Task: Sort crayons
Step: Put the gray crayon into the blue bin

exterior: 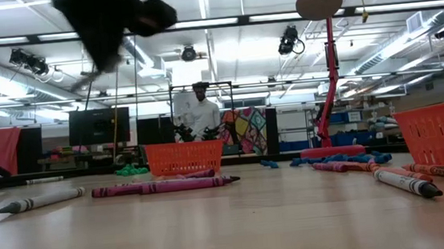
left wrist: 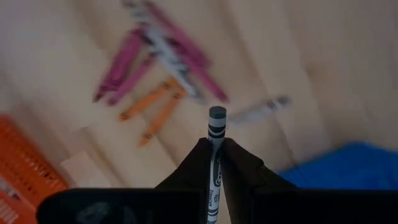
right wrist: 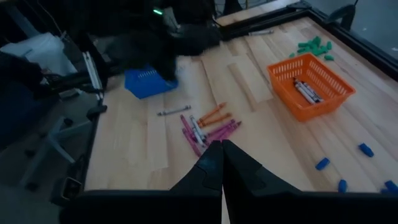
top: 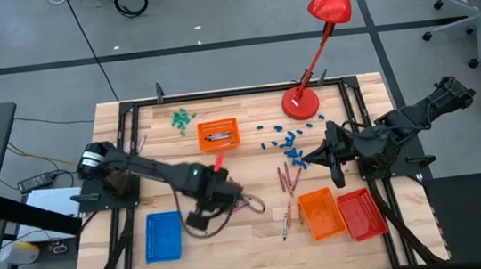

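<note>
- Wooden table carries a red lamp, scattered blue pieces and baskets near its edges.
- Left gripper over mid-table is clamped on a grey crayon, lengthwise between its fingers, tip forward.
- Right gripper, pinched together, hangs near the right edge.

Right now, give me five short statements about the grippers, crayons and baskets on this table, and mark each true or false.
1. The left gripper is shut on a grey crayon. True.
2. The right gripper holds a purple crayon. False: its fingers are shut on nothing.
3. The orange basket at the far side of the table has crayons in it. True.
4. The blue basket sits on the right arm's side. False: it is on the left arm's side, at the near edge.
5. Loose crayons lie on the wood beside the two near baskets. True.
</note>
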